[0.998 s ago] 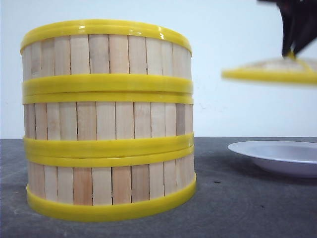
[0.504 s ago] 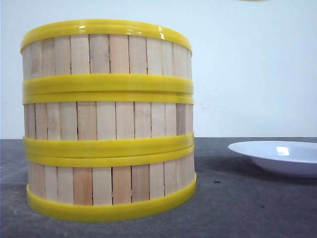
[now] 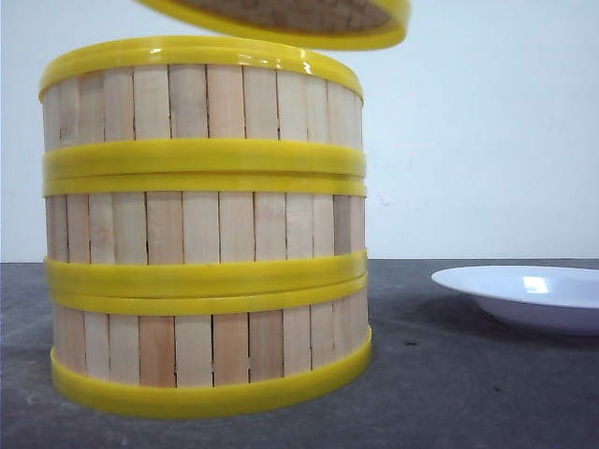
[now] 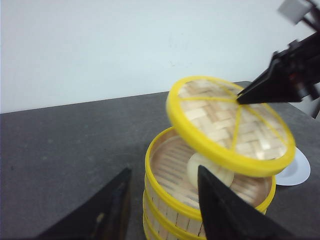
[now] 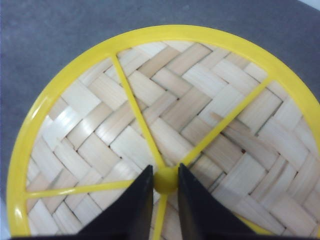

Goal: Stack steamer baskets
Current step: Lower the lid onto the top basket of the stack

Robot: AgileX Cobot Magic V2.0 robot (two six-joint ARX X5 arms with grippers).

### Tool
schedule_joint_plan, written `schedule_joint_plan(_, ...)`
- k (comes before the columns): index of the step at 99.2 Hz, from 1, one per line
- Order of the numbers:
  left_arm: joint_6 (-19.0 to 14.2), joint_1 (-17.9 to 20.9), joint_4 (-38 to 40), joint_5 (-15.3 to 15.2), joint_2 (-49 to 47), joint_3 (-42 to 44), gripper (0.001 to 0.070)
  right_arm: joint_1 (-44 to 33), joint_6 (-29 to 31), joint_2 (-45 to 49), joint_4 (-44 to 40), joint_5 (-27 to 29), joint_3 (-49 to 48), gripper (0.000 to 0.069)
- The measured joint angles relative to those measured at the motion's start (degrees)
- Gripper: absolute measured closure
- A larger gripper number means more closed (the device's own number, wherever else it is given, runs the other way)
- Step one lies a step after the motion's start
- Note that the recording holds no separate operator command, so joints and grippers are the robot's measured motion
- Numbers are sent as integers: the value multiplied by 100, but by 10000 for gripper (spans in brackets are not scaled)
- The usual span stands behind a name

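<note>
Three steamer baskets (image 3: pixel 204 224) stand stacked on the dark table, filling the left of the front view. The top basket (image 4: pixel 172 167) is open and holds a pale round bun (image 4: pixel 197 167). A woven bamboo lid (image 4: pixel 227 125) with a yellow rim hangs tilted just above the stack; its underside (image 3: pixel 290 14) shows at the top of the front view. My right gripper (image 5: pixel 165 181) is shut on the lid's yellow knob (image 5: pixel 165 180). My left gripper (image 4: pixel 162 182) stands open beside the stack, with nothing between its fingers.
A white plate (image 3: pixel 524 295) lies on the table to the right of the stack, also seen past the lid (image 4: pixel 296 172). A white wall stands behind the table.
The lid, held by my right gripper, rose out of view at the right and has come leftward over the stack. The stack and plate have not moved.
</note>
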Motion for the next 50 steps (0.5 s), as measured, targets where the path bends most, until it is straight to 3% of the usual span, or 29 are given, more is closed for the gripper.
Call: schedule_joint_plan(50, 0, 0, -42, -2, 0, -2, 470, 229, -129, 540, 201, 13, 15, 637)
